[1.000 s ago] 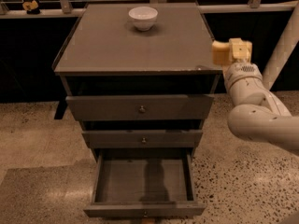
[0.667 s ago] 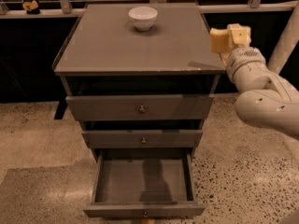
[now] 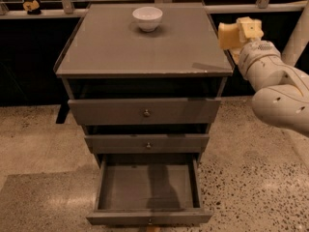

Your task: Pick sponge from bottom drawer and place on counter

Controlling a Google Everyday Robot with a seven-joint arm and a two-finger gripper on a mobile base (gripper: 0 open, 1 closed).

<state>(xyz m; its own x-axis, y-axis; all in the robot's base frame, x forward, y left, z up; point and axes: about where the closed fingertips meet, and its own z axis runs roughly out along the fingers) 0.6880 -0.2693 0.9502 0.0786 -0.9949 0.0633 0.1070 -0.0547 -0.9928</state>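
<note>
The pale-yellow sponge (image 3: 227, 35) is held in my gripper (image 3: 238, 33), which is shut on it. It hangs in the air just past the right edge of the counter (image 3: 145, 52), slightly above its top. The white arm (image 3: 275, 86) comes in from the lower right. The bottom drawer (image 3: 147, 186) is pulled open and I see nothing inside it.
A white bowl (image 3: 147, 18) stands at the back middle of the counter. The two upper grey drawers (image 3: 145, 112) are partly open. A speckled floor (image 3: 38, 149) surrounds the cabinet. A rail (image 3: 48, 12) with a small yellow object (image 3: 31, 6) runs behind.
My gripper has lifted the sponge higher beside the counter's right edge, from about its front corner to above the level of the top.
</note>
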